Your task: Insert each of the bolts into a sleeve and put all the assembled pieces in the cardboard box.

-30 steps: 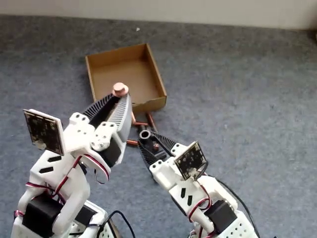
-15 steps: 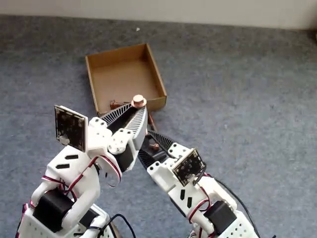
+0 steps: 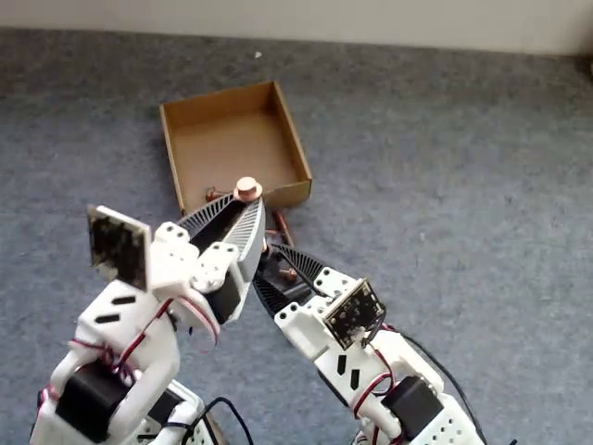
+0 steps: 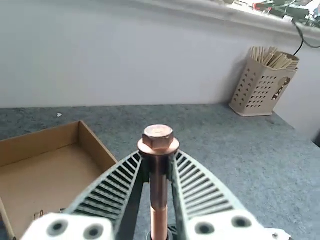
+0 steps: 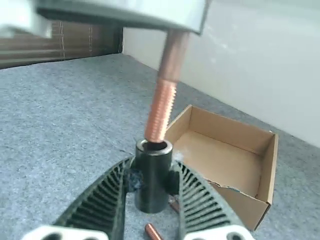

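Two grippers meet just in front of the cardboard box [image 3: 232,97]. The left gripper [image 4: 158,156] is clenched on a copper bolt [image 4: 158,141], held upright with its hex head above the fingertips (threaded end down). The bolt's tip sits at the mouth of the black sleeve [image 5: 151,187], which the right gripper [image 5: 152,169] grasps upright. Loose bolts [image 3: 281,225] lie on the grey table [image 3: 445,167] between the sleeve and the box.

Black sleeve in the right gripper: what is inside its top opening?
The copper bolt, held by the left gripper, has its threaded tip at the mouth of the sleeve. How far it reaches inside is hidden by the sleeve's wall.
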Available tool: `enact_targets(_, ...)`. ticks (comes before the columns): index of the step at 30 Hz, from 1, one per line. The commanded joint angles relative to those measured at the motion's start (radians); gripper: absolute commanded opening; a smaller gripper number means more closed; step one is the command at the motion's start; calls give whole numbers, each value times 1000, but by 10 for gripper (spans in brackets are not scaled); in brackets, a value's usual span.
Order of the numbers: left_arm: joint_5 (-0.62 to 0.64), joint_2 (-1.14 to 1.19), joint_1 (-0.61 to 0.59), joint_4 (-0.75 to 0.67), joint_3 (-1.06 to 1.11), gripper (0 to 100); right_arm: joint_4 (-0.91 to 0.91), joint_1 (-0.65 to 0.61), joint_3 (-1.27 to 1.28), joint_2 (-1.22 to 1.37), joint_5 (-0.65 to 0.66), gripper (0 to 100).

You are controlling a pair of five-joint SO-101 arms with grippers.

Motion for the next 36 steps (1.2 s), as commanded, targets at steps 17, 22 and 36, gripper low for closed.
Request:
enact_targets(17, -66, -229, 25, -120, 245, 6, -24, -65, -107, -16, 12, 5)
enact_targets(22, -71, -231, 25, -11, 236, 8, -24, -56, -168, -8, 12, 5)
enact_targets(36, -402, -231, -39, 308, 234, 221, 2, 62, -177, 28, -35, 5)
